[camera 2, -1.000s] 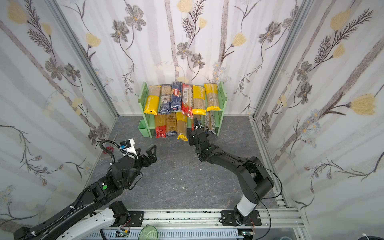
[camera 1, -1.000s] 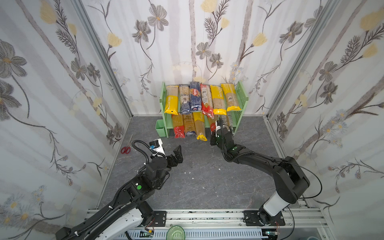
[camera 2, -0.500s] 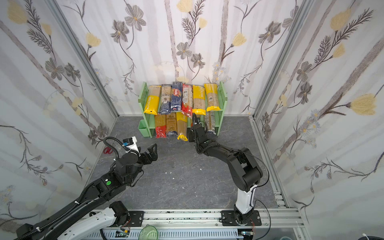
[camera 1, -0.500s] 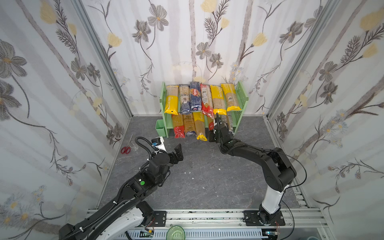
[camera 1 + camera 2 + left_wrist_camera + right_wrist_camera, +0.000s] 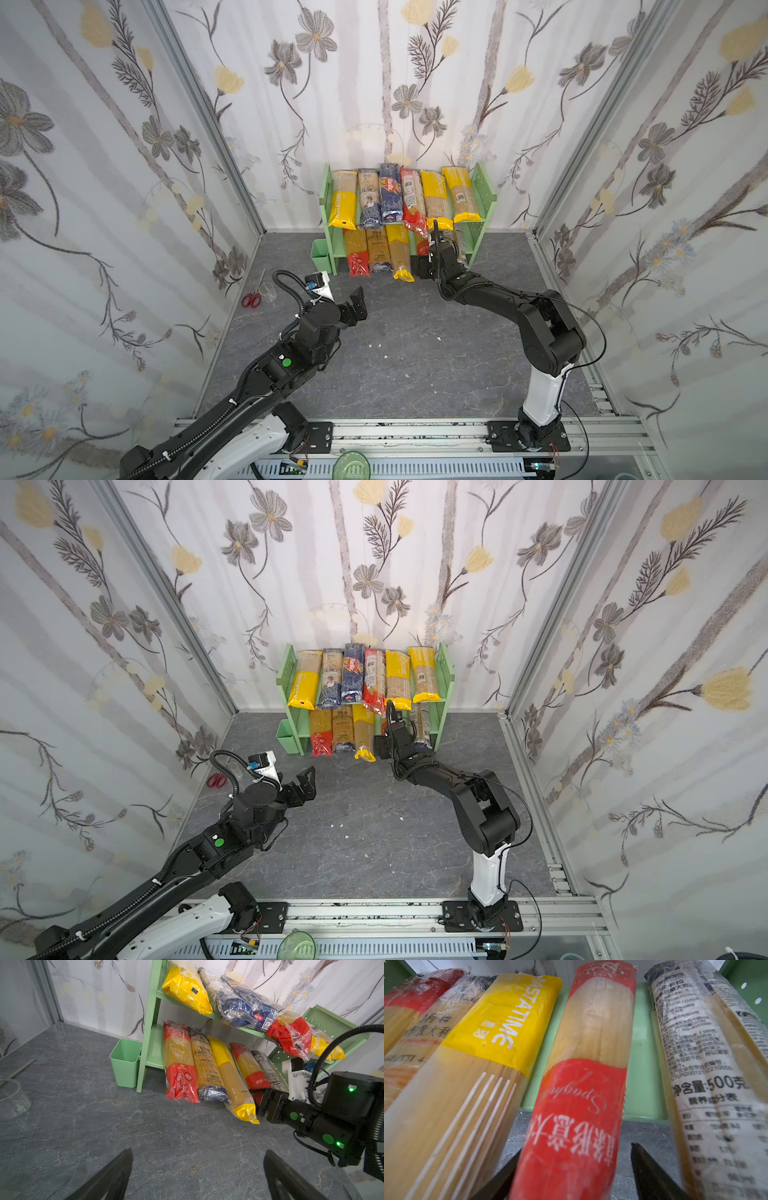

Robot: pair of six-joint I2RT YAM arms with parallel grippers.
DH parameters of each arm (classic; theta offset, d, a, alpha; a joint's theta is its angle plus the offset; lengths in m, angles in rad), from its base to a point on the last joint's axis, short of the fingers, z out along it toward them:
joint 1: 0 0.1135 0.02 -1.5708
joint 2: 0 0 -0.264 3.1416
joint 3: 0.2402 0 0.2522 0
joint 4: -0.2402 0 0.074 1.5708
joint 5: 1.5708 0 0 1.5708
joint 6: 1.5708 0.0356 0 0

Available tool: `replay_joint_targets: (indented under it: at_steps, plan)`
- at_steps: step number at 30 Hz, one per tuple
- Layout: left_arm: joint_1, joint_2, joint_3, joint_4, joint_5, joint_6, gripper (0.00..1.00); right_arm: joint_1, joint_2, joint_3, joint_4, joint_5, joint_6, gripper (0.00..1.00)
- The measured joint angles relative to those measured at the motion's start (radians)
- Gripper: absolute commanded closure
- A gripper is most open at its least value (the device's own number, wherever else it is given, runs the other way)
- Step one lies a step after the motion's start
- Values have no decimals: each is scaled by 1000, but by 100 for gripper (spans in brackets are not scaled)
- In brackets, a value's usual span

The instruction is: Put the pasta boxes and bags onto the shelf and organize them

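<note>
- Eleven spaghetti packs lie on the light green shelf [image 5: 482,195], each running front to back: six on the top tier and five on the lower tier.
- In both top views the top tier holds, from left to right, a yellow-ended Pastatime bag [image 5: 343,199], a navy-ended clear bag [image 5: 369,199], the dark blue Barilla box [image 5: 390,193], a red-ended bag [image 5: 412,203] and two yellow-ended bags [image 5: 435,199].
- The near ends of the lower packs jut past the tier's front edge and down to the grey marbled tabletop [image 5: 395,332].
- The right gripper [image 5: 576,1148] is at the front of the lower tier with its jaws apart, one finger on each side of the near end of the red-labelled spaghetti bag [image 5: 583,1088].
- A gap shows between that bag and one finger. The other finger is partly hidden behind the bag, so contact there cannot be told.
- On either side of the red-labelled spaghetti bag lie a yellow-banded Pastatime pack [image 5: 483,1064] and a white-labelled pack [image 5: 695,1064].
- The left gripper [image 5: 356,306] hangs over bare tabletop, well apart from the shelf, with its jaws spread wide and empty.
- A small green cup [image 5: 321,255] stands just beside the shelf's left leg.
- Red-handled scissors [image 5: 251,299] and a clear glass beaker [image 5: 12,1099] lie near the left wall.
</note>
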State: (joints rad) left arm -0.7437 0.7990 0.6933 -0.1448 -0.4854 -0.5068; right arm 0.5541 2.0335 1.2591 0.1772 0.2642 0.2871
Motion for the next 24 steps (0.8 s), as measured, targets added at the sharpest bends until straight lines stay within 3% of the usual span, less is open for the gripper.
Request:
replay_joint_targets:
  at_steps: [15, 24]
  plan:
    - [13, -47, -36, 5, 31, -16, 0, 11, -200, -108, -68, -76, 20, 0]
    - [16, -99, -100, 6, 45, 35, 0, 54, -504, -331, -126, -134, 25, 0]
